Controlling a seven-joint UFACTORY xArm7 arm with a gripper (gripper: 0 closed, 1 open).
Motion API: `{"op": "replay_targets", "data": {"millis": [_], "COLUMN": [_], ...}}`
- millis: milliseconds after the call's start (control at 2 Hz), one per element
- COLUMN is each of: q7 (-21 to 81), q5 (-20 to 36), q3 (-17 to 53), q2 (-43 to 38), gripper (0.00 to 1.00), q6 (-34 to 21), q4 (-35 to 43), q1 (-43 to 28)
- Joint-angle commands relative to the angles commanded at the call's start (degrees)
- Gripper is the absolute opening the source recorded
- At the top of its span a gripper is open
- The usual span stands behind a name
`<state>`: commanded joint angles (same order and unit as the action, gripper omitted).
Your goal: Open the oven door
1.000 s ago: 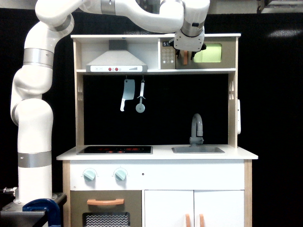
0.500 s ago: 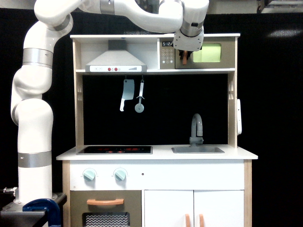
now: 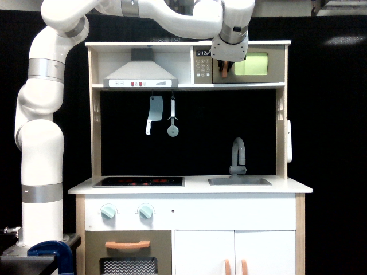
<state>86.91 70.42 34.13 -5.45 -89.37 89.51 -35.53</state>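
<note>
Your oven door (image 3: 252, 66) sits shut on the top shelf, right of the keypad (image 3: 202, 67). The gripper (image 3: 226, 64) covers its orange handle (image 3: 224, 70); grip state unclear. Pull off-axis and the fingers may slip.

Gripper (image 3: 226, 67) fingers too small to tell; wrist covers oven door (image 3: 252, 64) handle.

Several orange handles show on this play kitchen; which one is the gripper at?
The short vertical orange handle on the oven door with the lime-green window, top shelf. The gripper is right over it; the other handles sit far below.
</note>
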Motion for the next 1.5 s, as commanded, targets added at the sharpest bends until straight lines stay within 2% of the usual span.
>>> {"op": "replay_targets", "data": {"millis": [1500], "q7": [1.7], "q5": [3.2], "q3": [-4.1], "q2": [-8.7], "gripper": [0.0], "q6": [-10.6], "q4": [10.4], "q1": [15.1]}}
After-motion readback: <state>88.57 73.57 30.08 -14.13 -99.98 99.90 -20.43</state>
